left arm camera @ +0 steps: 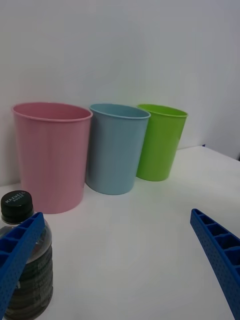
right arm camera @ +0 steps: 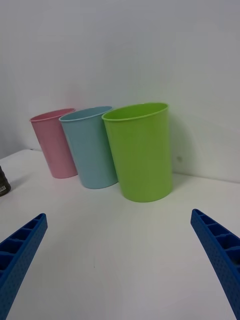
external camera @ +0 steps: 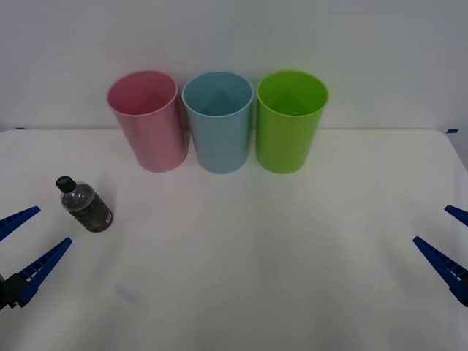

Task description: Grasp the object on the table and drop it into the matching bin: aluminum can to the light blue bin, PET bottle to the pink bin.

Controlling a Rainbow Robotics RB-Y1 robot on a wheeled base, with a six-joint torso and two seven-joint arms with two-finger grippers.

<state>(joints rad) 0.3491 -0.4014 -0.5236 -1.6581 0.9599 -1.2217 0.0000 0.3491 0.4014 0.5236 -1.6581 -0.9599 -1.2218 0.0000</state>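
Observation:
The PET bottle (external camera: 85, 206), small and clear with a black cap and dark label, stands upright on the white table (external camera: 241, 263) at the left. My left gripper (external camera: 53, 225) is open just in front of it, nothing between its fingers. In the left wrist view the bottle (left arm camera: 40, 280) sits partly behind one blue finger of that gripper (left arm camera: 116, 215). The pink bin (external camera: 146, 121) and the light blue bin (external camera: 217, 121) stand side by side at the back. My right gripper (external camera: 431, 224) hangs open at the far right, far from the bottle (right arm camera: 2, 182).
A green bin (external camera: 290, 121) stands next to the light blue one, the three touching or nearly so in a row before a white wall. Bare tabletop stretches between the bins and both grippers.

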